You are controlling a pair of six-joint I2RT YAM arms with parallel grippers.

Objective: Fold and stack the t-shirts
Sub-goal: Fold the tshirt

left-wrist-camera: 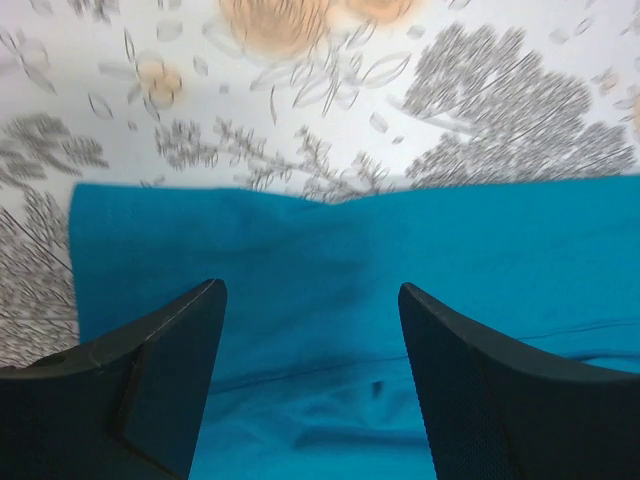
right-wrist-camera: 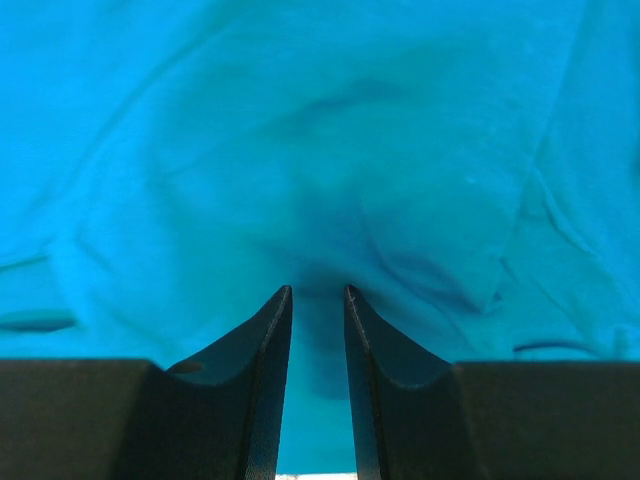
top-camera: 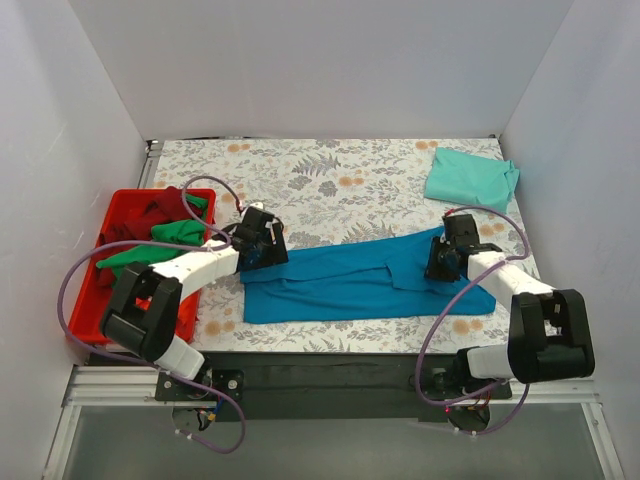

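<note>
Nearest the arm bases, the blue t-shirt [top-camera: 345, 285] lies spread in a long band across the bench [top-camera: 320, 180], wrinkled and partly doubled over at its right end. Both tools are over it, one towards each end.

The right tool [right-wrist-camera: 318, 290] is down on the right part of the shirt. Its fingers are drawn almost together with a thin strip of blue cloth between them, and creases in the fabric run in towards the tips, but they are still a little apart, with the shirt lying under them. Blue cloth fills nearly the whole of that wrist view.

The left tool [left-wrist-camera: 310, 288] is over the shirt's left end with its fingers spread wide apart, gripping nothing. Cloth lies under and between the fingers, and the shirt's far edge runs straight across just beyond the tips, with its corner off to the tool's left. Whether the fingers touch the fabric cannot be told.

Left of the left tool, a red tray [top-camera: 82, 318] holds a bright green t-shirt [top-camera: 172, 240] and a dark red t-shirt [top-camera: 148, 213], bundled together.

Beyond the right tool, well apart from it, a mint-green t-shirt [top-camera: 470, 178] lies folded near the bench's far right corner.
</note>
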